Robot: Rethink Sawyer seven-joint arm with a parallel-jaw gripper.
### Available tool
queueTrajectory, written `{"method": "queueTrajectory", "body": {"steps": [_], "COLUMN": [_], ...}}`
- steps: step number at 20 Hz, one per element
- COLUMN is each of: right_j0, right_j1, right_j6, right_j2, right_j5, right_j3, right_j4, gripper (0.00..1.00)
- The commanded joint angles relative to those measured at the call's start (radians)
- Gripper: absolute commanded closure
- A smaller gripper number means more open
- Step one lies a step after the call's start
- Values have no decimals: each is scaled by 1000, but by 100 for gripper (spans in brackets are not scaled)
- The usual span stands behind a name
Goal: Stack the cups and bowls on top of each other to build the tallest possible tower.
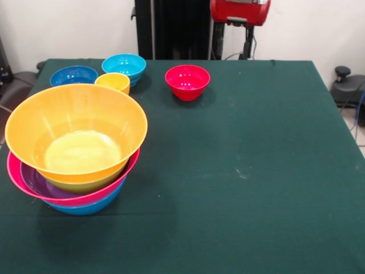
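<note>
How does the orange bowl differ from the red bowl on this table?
Size: the orange bowl is far larger than the red bowl.
Placing: the orange bowl sits tilted on top of a pile of other bowls, while the red bowl stands level and alone on the table.
Position: the orange bowl is near the camera, the red bowl towards the far edge.
Both are glossy, round, upright and empty.

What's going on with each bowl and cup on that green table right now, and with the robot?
tower: nested, orange bowl on top, upright, pink and blue below.
dark blue bowl: upright, empty, at the far corner.
light blue bowl: upright, empty.
yellow cup: upright, close beside the light blue bowl.
red bowl: upright, empty, standing apart.
robot arm: drawn back; jaws open.
</note>
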State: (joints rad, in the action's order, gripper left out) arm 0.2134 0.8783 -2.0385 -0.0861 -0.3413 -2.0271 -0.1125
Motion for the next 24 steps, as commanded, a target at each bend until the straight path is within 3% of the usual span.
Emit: {"method": "queueTrajectory", "body": {"steps": [1,4,8,11,16,19,24], "right_j0": [-35,-22,94,173,258,266,229], "right_j1": [-3,17,54,120,154,93,-82], "right_j6": [0,-9,35,56,55,10,-77], "right_j2": [21,19,-21,-36,-63,-24,60], "right_j5": [-171,-136,6,42,95,192,374], "right_j3": [74,24,-167,-289,-389,-405,-367], "right_j4": [-74,-65,-105,-130,-186,-268,-359], "gripper": [0,0,0,0,0,0,0]}}
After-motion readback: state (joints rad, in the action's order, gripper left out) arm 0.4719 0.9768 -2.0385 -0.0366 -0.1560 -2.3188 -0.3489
